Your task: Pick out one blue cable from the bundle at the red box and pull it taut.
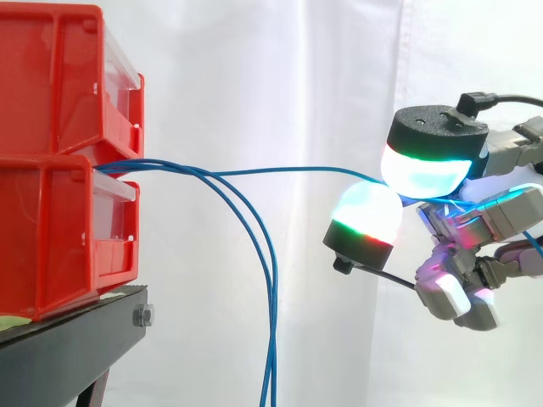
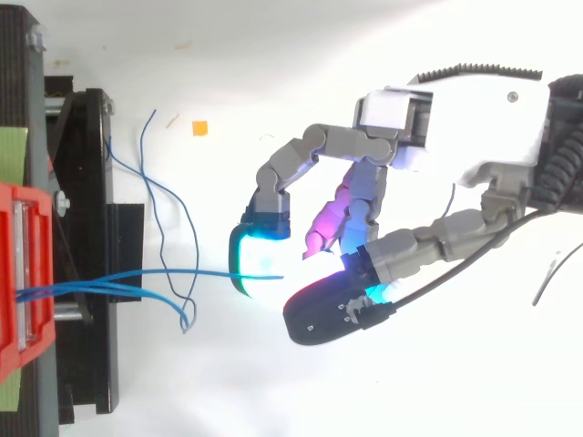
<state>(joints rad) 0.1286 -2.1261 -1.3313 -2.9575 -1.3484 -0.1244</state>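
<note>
Two red bins (image 1: 51, 229) are stacked at the left on a black stand (image 1: 76, 339). Several thin blue cables leave the gap between them. One blue cable (image 1: 288, 170) runs almost level and nearly straight to the right, into my hand (image 2: 474, 118). There it is pinched between a glowing upper pad (image 1: 424, 165) and a lower pad (image 1: 369, 212). From above, the same cable (image 2: 200, 272) stretches from the red bin (image 2: 14, 273) to the curled fingers. Two other blue cables (image 1: 272, 280) droop in an arc and hang down past the picture's lower edge.
A white curtain hangs behind the work. In the top view the loose cable ends (image 2: 159, 209) curl on the white floor beside the stand (image 2: 91, 228), and a small orange scrap (image 2: 199, 127) lies farther off. Open space lies between the bins and my hand.
</note>
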